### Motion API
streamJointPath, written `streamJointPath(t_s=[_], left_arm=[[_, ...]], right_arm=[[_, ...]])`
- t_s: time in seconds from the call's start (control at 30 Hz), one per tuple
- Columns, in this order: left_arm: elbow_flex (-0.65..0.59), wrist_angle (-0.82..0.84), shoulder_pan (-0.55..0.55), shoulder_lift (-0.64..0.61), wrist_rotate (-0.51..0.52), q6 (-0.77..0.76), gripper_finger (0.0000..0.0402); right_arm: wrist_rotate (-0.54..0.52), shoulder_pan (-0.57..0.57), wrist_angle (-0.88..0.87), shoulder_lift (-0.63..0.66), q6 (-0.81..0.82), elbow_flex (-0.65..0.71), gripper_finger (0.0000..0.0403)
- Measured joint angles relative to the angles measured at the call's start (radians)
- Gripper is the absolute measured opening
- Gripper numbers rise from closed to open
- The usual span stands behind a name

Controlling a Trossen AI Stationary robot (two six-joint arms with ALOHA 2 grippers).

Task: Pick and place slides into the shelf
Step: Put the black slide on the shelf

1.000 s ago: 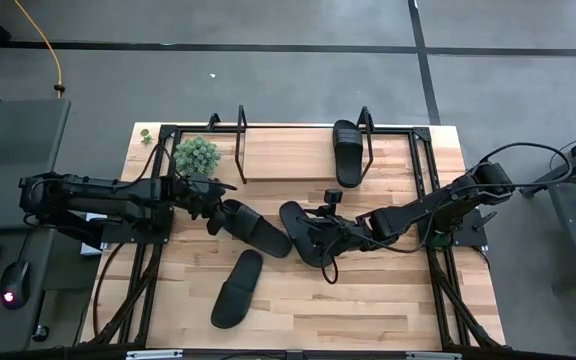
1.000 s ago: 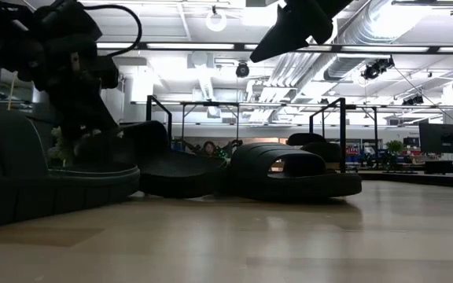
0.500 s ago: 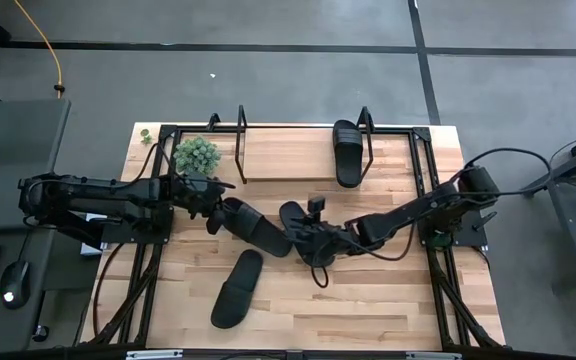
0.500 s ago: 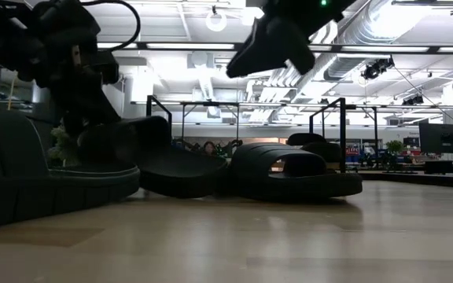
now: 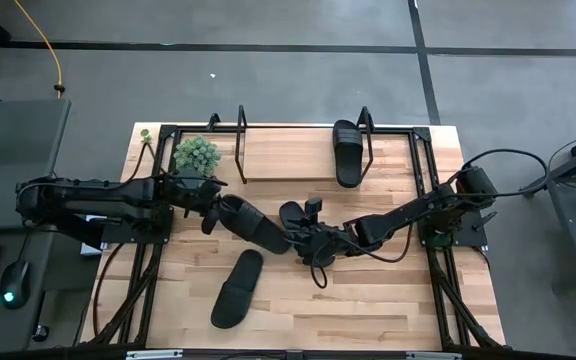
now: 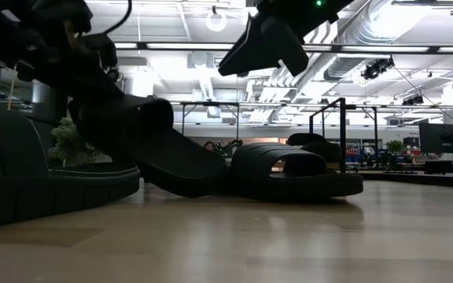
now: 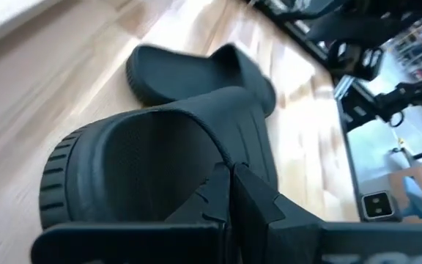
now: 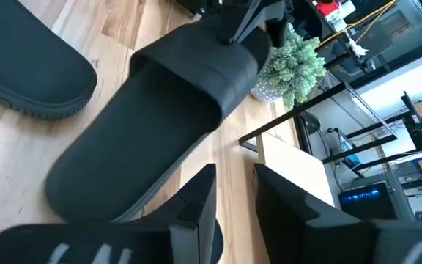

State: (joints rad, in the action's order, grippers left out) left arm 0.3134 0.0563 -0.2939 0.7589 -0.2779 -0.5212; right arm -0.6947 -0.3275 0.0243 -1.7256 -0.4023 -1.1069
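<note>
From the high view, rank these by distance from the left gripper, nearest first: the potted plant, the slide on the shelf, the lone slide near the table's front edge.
1. Potted plant, just behind the left gripper.
2. Lone slide, toward the front edge.
3. Slide on the shelf, far right end of the shelf.

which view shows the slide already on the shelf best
The high view: the black slide sandal lies lengthwise on the light wood shelf board by its right wire frame. The low view shows only a distant sliver; neither wrist view shows it.
</note>
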Motion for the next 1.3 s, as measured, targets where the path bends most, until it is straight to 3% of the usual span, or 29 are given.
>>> streamJointPath(t_s=[0.53,0.97,1.17,1.3], left_arm=[[0.064,0.016,0.0,-0.119,-0.025,0.03,0.0],[0.065,0.01,0.0,-0.118,-0.026,0.028,0.0],[0.066,-0.023,0.0,-0.118,-0.026,0.02,0.0],[0.066,-0.041,0.0,-0.118,-0.028,0.02,0.0]], right_arm=[[-0.035,-0.014,0.074,0.0,-0.119,0.001,0.0084],[-0.109,-0.056,0.228,0.0,-0.368,0.001,0.0212],[-0.069,-0.048,0.304,-0.047,-0.508,0.001,0.022],[-0.11,-0.049,0.408,-0.089,-0.621,0.001,0.022]])
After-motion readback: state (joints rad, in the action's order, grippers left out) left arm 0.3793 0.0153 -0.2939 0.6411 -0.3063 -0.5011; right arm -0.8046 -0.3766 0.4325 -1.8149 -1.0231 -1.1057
